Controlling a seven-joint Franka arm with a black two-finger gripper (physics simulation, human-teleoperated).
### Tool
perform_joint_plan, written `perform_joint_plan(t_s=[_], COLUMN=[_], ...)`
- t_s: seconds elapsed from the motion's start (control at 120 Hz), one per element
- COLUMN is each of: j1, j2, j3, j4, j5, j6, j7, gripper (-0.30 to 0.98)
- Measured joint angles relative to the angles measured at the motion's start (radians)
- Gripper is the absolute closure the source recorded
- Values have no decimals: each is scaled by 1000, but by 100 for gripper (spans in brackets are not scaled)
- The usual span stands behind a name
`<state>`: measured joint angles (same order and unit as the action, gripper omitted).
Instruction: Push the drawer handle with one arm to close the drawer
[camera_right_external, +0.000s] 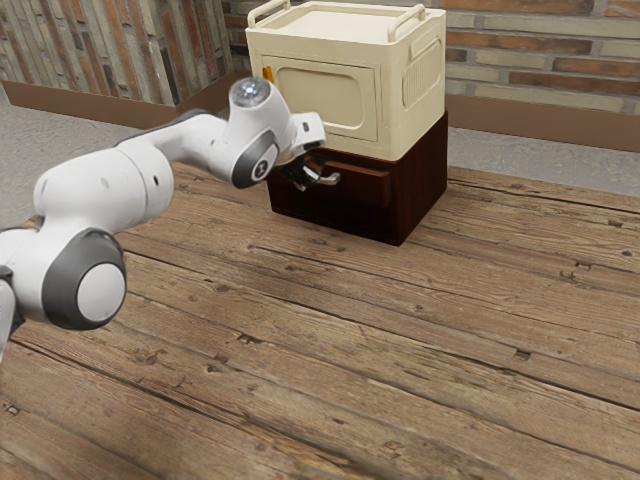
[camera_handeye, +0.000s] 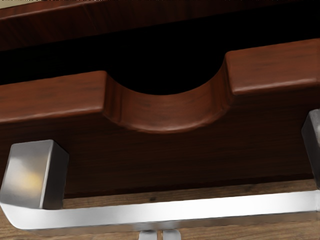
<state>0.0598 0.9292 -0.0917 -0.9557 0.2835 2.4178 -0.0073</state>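
The tool (camera_handeye: 160, 235), clenched empty at the handle (camera_handeye: 165, 212), could skid off if its push runs high or low; an off-centre shove might jam the open drawer (camera_handeye: 167, 114).

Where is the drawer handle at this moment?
In the exterior view, the drawer handle is at the drawer front of the dark cabinet, below the cream box and just to that view's right of the hand.
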Motion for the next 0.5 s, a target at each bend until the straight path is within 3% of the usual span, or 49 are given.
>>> perform_joint_plan(t_s=[0.5], j1=[-26], j2=[53], j3=[56], j4=[25], j5=[1], j6=[140], j7=[-32], gripper=[79])
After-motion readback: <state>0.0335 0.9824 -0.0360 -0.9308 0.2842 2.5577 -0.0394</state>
